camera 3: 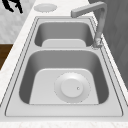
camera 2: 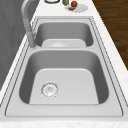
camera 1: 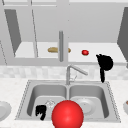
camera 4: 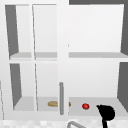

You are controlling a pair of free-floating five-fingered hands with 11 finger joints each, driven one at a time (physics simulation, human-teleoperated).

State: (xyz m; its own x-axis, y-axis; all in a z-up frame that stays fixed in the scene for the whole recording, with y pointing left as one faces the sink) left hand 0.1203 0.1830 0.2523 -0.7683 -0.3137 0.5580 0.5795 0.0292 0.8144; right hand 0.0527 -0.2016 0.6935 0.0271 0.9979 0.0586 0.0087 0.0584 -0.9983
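On the bottom shelf of the wall cabinet (camera 4: 30, 106) sits a small red tomato-like fruit (camera 1: 85, 52), also seen in the upper view (camera 4: 85, 106). Right hand (camera 1: 105, 62) floats at the fruit's 3 o'clock, near but apart from it, at the shelf's front edge; in the upper view (camera 4: 107, 112) it sits at the fruit's 4 o'clock. One finger or the thumb hangs straight down toward the sink, the rest reads as a dark lump, so I cannot tell how far the hand is open; it holds nothing. At the fruit's 9 o'clock lies a tan bread loaf (camera 1: 53, 49), partly behind the cabinet door's vertical handle (camera 1: 61, 46).

Below the shelf, the faucet (camera 1: 72, 71) swings toward 3 o'clock over the double sink (camera 1: 112, 100). White plate (camera 3: 72, 87) lies in the right basin; the left basin shows its drain (camera 2: 49, 89). Left hand (camera 1: 41, 111) hovers at the left basin's front, fingers curled downward, gripping nothing, just at 9 o'clock of a big red ball (camera 1: 67, 114) at the sink's front rim. Another plate (camera 3: 45, 7) rests on the counter beyond the sink in the right side view.
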